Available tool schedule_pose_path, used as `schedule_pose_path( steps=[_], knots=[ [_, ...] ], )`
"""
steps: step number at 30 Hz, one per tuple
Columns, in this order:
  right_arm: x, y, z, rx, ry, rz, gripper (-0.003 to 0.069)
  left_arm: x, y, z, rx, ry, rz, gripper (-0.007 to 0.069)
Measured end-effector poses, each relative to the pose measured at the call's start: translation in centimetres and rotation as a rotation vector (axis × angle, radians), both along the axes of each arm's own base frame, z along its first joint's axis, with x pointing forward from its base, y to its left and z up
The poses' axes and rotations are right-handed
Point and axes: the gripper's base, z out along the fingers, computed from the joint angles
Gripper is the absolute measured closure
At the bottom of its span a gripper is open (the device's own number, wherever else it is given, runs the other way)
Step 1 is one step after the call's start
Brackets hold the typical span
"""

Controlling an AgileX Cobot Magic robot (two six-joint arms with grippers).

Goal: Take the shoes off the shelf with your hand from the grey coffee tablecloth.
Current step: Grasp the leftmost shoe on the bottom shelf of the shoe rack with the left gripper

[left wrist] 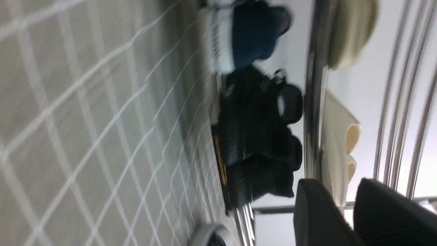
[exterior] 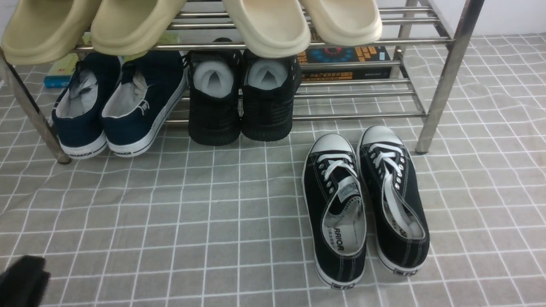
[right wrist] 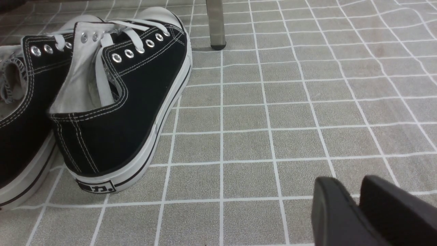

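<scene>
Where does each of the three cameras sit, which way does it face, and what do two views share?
Front: between the arms, facing the rack, navy shoes and sneakers; the left arm shows dark in a corner.
Left wrist: low, turned sideways, facing the navy shoes; the left gripper shows.
Right wrist: low over the cloth, facing the sneakers; the right gripper shows.
Front and right wrist share the sneakers.

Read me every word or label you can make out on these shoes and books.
"ARRIOR", first letter unclear: heel strip of the left navy shoe.
"RRIOR", start hidden: insole of the left black lace-up sneaker.
Two Chinese characters, likely "回力": heel tab of the right black lace-up sneaker.
Too small to read: dark book cover behind the shelf; white logo on the right navy shoe.
</scene>
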Motion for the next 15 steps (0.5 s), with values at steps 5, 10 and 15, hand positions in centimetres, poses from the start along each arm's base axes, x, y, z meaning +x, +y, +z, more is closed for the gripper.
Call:
schedule_pose_path(
  steps=[5,10,15],
  knots=[
    [0.0,0.0,0.0,0.000,0.000,0.000,0.0508,-0.9,0.1,8.2,0.515,-0.148,0.048,0.0557],
    [0.0,0.0,0.0,0.000,0.000,0.000,0.0506,3.2,-0.2,10.5,0.631,0.173,-0.065,0.0621],
    [0.0,0.0,0.0,0.000,0.000,0.000,0.0499,9.3,-0.4,9.3,0.590,0.436,-0.126,0.0596]
  ],
)
